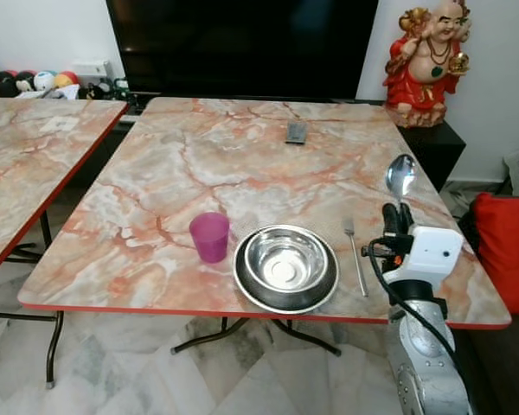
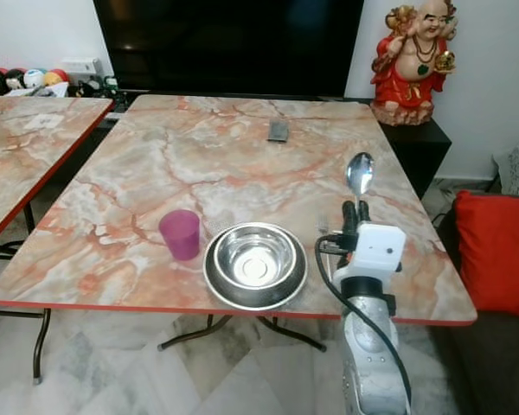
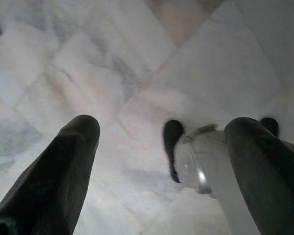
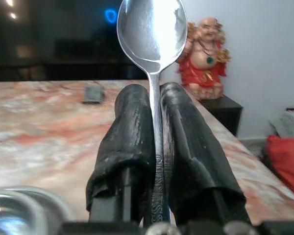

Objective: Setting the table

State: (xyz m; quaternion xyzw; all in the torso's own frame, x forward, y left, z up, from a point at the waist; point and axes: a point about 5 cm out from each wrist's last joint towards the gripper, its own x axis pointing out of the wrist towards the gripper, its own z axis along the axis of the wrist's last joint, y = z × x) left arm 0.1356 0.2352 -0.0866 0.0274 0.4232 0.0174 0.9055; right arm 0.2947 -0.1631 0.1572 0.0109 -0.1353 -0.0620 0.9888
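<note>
While the marbled counter already carries a purple cup, a steel bowl on a plate and a fork just right of the bowl, the right pincer is clenched on a spoon, bowl end up, above the near right corner. Held by the handle there, it looks ready to lie beside the fork. The left pincer hangs spread apart over the tiled floor.

Stamped lettering on the spoon handle, not legible
</note>
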